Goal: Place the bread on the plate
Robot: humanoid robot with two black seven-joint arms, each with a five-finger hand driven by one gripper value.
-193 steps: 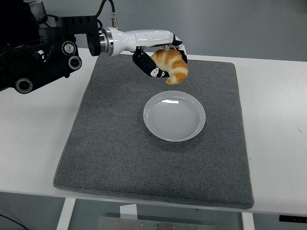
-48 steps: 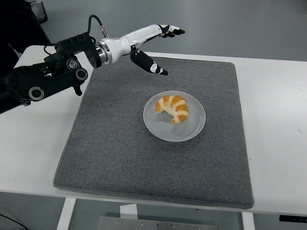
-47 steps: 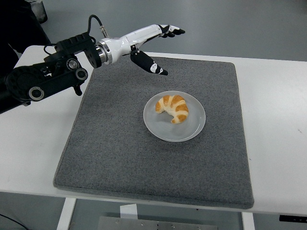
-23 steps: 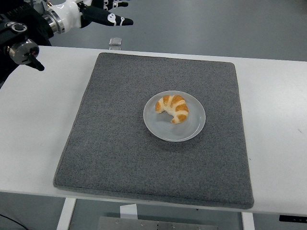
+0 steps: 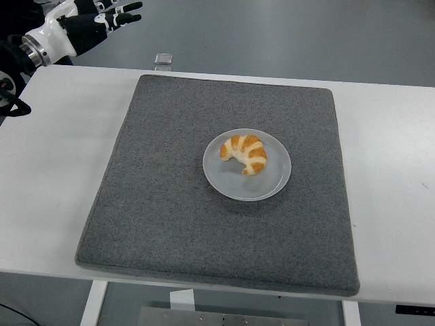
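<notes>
- The bread [image 5: 245, 153], a croissant, lies on the plate [image 5: 272, 183], a little toward 11 o'clock of the plate's middle.
- Its long axis runs from about 10 o'clock to about 4 o'clock across the plate; one tip points to 10 o'clock, the other curls down toward 5 o'clock.
- The curve bulges toward 1 o'clock, and the hollow side faces 7 o'clock.
- The plate is round and white and sits on the grey mat [image 5: 163, 204], slightly toward 2 o'clock of the mat's middle.
- The mat covers most of the white table [image 5: 47, 170].
- The left hand [image 5: 102, 17] is up at the 11 o'clock corner of the scene, beyond the table's far edge and well apart from plate and bread.
- Its fingers [image 5: 129, 7] are spread, pointing toward 3 o'clock, and hold nothing.
- A small clear object [image 5: 162, 60] rests at the table's far edge, at 2 o'clock of the mat's far left corner; what it is I cannot tell.
</notes>
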